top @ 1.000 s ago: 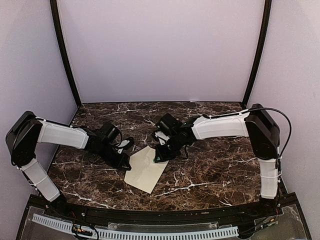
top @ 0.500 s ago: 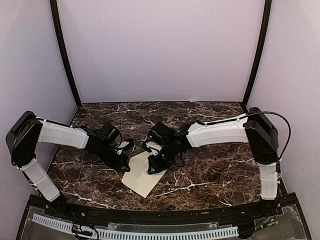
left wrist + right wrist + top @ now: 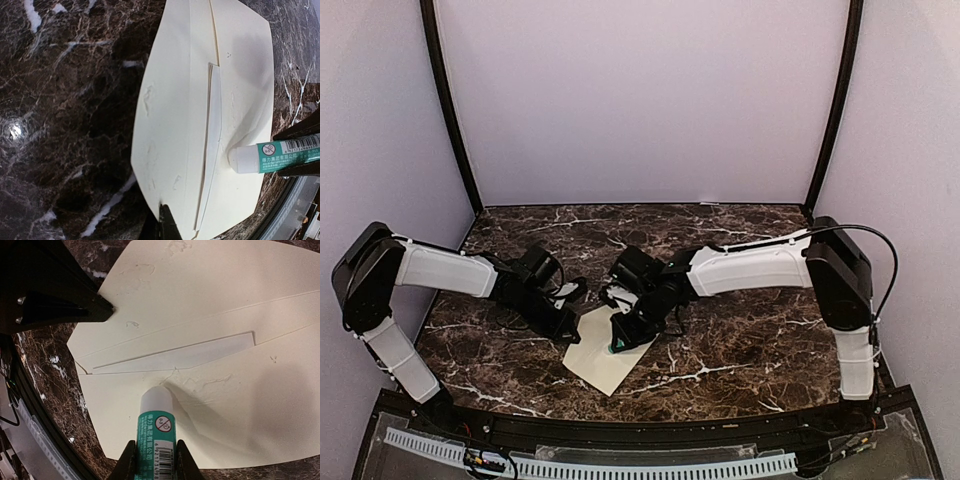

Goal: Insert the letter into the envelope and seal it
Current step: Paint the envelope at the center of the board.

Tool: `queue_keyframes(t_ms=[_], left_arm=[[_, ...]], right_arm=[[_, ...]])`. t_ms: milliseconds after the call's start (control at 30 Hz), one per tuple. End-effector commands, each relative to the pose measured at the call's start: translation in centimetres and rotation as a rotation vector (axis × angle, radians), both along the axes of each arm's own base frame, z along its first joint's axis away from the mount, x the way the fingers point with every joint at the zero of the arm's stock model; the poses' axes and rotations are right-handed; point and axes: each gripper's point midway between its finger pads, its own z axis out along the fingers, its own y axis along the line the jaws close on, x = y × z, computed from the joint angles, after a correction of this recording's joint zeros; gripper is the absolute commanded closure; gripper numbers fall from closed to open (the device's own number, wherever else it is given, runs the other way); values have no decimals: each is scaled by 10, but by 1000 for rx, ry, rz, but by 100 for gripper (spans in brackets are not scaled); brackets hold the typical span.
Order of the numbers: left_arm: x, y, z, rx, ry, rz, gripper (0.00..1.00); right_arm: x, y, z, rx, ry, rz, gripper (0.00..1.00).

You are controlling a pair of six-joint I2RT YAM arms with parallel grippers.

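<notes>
Your R gripper (image 3: 156,462) pinches a glue stick (image 3: 157,425), white tip touching the envelope (image 3: 600,360), which lies flap-open on the marble table (image 3: 750,330). Inside it, the letter (image 3: 185,357) shows only as a pale sliver. L gripper (image 3: 102,310), jaws pressed together, pins the envelope's edge.

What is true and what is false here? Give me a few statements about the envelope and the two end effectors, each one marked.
The right end effector grips a glue stick. True.
The left end effector touches the edge of the envelope. True.
The glue stick's tip hangs clear of the envelope. False: it rests on the envelope.
The letter lies beside the envelope. False: it is tucked in the envelope, a strip showing.
</notes>
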Motion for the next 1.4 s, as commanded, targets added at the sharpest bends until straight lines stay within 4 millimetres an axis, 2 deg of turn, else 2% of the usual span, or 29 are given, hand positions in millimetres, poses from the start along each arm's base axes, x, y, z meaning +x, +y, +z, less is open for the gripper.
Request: queue_keyframes(t_ms=[0,300,500,633,800,1133,1367], left_arm=[[-4,-1,0,6,10,-21,100],[-4,0,-1,12,14,-22,100],[-4,0,-2,15,15,-22,100],[-4,0,-3,16,17,-23,100],[-4,0,-3,17,17,-23,100],[-5,0,-3,17,20,-22,100],[-4,0,-3,16,20,-21,100]], right_arm=[[23,-19,-19,-64,-8,-101,88],[56,-36,-25,-75,-26,-177,88],[66,-47,-33,-91,-29,-204,88],[65,-45,-31,-77,-23,-191,88],[51,-35,-26,-44,-7,-132,87],[2,-19,-25,-41,49,-23,87],[-18,-11,-21,-33,78,12,87]])
